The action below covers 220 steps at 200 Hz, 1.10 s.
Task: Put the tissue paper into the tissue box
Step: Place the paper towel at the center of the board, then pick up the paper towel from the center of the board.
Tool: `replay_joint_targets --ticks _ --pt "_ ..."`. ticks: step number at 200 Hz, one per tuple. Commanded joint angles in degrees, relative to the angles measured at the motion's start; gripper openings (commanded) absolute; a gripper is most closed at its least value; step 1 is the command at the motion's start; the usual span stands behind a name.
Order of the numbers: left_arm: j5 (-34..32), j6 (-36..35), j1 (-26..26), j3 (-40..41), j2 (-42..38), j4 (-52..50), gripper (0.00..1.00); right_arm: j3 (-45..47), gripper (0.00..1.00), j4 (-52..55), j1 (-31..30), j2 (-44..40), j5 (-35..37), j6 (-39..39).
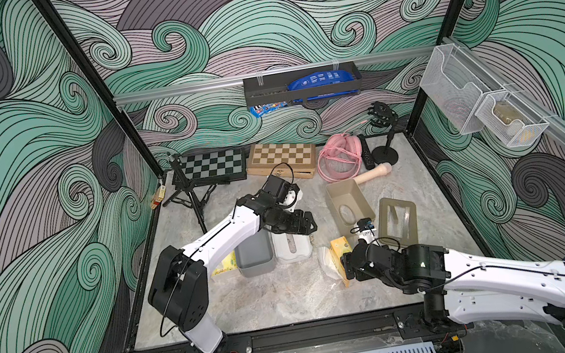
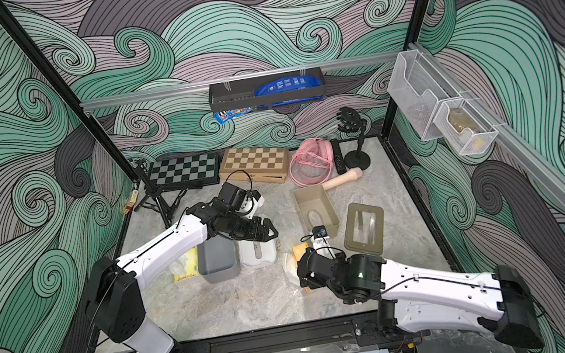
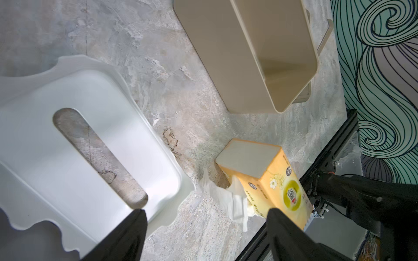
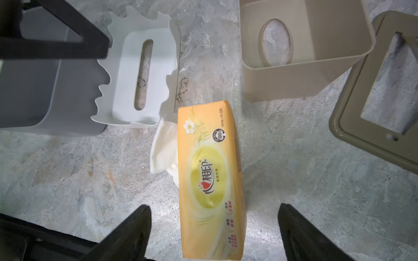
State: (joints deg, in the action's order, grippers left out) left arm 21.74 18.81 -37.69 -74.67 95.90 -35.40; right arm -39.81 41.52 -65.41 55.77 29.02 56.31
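Take the table as a clock face seen from above, with 12 at the back wall. The table (image 1: 292, 292) has a grey, marble-like top with a black frame around it. The walls (image 1: 4, 193) on three sides carry a print of large waves in green, grey and mauve. A black shelf (image 1: 300, 85) hangs at 12 on an aluminium rail; the writing on the blue packet in it is too small to read.

The tissue pack (image 4: 210, 180) lies on the table at about 4 o'clock, outside any box, and some white paper hangs out of its side. The beige tissue box (image 1: 350, 205) stands with its opening up at about 2 o'clock, and its flat beige frame (image 1: 397, 222) lies at 3. A grey box (image 1: 253, 254) and a white lid (image 1: 293, 249) are side by side near 9.

The pack is orange-yellow, with a white flower, a round badge "100%" and, after a red heart, the characters 相印. The smaller lines I cannot read.

The right gripper (image 4: 214, 206) is spread wide, with one finger on each side of the pack and not touching it. The left gripper (image 3: 205, 211) is also spread wide and holds nothing, above the white lid.
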Motion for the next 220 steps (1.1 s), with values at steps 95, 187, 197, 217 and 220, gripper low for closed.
replay_joint_targets --ticks 95,187,197,217,220 --pt "-9.1 -2.7 -10.5 -11.7 5.3 -10.7 0.86 14.7 0.90 -16.5 3.8 -19.8 -5.8 6.5" --pt "-16.7 4.7 -14.6 -17.1 10.7 -17.1 0.88 17.2 0.89 -16.7 7.6 -16.3 -13.5 4.7" --pt "-16.9 5.3 -13.7 -16.2 10.4 -16.4 0.88 16.3 0.89 -17.3 7.6 -14.9 -13.4 3.3" --pt "-16.6 5.7 -11.7 -14.9 10.0 -15.4 0.88 15.3 0.90 -18.6 7.7 -13.3 -13.8 1.5" --pt "-16.6 5.6 -11.5 -14.9 9.9 -15.3 0.88 15.2 0.89 -18.5 7.8 -13.0 -13.9 1.4"
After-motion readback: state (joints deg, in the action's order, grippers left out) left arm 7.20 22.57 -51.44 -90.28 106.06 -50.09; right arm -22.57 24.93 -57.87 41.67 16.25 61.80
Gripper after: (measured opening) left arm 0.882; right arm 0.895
